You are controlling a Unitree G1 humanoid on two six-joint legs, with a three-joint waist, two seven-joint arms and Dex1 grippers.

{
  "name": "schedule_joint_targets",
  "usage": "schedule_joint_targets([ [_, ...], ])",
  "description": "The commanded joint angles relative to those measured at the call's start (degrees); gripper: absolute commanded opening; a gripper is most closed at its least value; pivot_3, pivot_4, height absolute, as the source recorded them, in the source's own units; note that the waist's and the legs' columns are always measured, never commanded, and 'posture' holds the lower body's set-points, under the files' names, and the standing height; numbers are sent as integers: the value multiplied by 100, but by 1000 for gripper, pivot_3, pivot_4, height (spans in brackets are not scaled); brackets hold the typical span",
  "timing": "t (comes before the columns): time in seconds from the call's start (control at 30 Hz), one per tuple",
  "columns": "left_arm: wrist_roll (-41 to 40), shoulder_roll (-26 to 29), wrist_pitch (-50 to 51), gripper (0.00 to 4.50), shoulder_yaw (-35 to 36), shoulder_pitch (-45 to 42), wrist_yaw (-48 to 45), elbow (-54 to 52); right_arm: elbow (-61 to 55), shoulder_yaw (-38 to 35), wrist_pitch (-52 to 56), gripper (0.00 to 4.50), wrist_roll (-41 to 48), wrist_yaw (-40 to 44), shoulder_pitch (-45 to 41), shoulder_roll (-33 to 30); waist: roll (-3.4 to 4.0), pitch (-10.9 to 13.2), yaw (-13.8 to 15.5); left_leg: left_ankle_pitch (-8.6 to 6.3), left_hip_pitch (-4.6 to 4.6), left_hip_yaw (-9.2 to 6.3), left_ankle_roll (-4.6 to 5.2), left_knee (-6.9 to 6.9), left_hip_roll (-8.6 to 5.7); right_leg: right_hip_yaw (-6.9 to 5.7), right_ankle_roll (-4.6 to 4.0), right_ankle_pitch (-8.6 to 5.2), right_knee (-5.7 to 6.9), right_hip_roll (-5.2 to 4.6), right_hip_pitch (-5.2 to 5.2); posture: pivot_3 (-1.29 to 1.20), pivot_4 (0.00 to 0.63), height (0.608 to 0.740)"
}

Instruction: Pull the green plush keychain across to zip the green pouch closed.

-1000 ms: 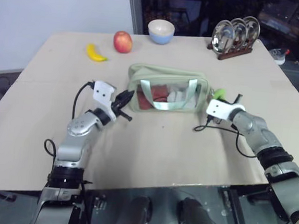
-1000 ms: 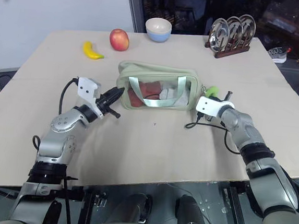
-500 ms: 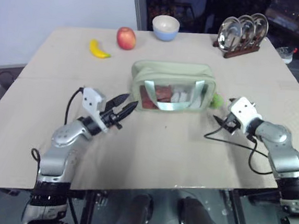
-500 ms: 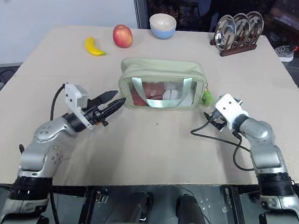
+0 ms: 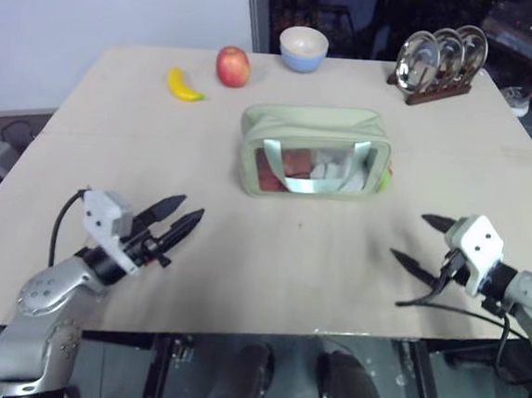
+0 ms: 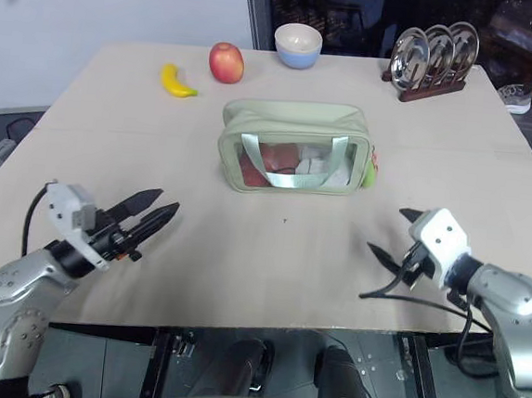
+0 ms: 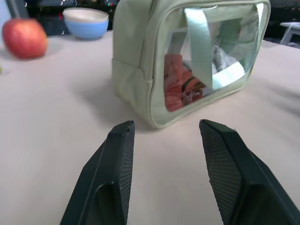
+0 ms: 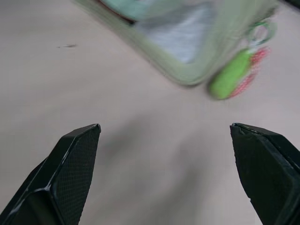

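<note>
The green pouch stands upright in the middle of the table, its clear window and strap handles facing me and its top looking zipped along its length. The green plush keychain hangs at the pouch's right end, a small lime patch in the eye views. My left gripper hovers over the table's near left, open and empty, well short of the pouch. My right gripper is near the front right edge, fingers spread wide and empty, apart from the keychain.
At the far side lie a yellow banana, a red apple, a blue-and-white bowl and a wooden rack of metal plates. A black cable trails over the table near my right wrist.
Both arms have drawn back from the pouch toward the table's near edge. Both grippers, shut a second ago, now stand open; the right one let go of the keychain end. The camera view has shifted.
</note>
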Motion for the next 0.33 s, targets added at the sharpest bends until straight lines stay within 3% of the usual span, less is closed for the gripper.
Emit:
schedule_joint_targets([
  [0.03,-244,161,-26,2781,218,197,-270,-433,-178,-207,-54,4500,-3,-96,36,-98,1,1,3,0,-9,0,-1,3,0,-1,0,0,-3,0,-6,0,150,740],
  [0.17,-122,261,52,4457,188,395,-183,-567,-77,-254,-228,4500,-23,-16,77,-217,1,1,55,-3,-14,0,-5,7,-1,-9,-8,-3,-11,-5,-3,0,150,740],
  [0.33,-126,299,131,4457,138,467,-123,-703,21,-267,-423,4500,-4,84,135,-327,1,1,91,-2,-19,-9,-4,7,0,-18,-7,-3,-17,-4,-4,0,150,740],
])
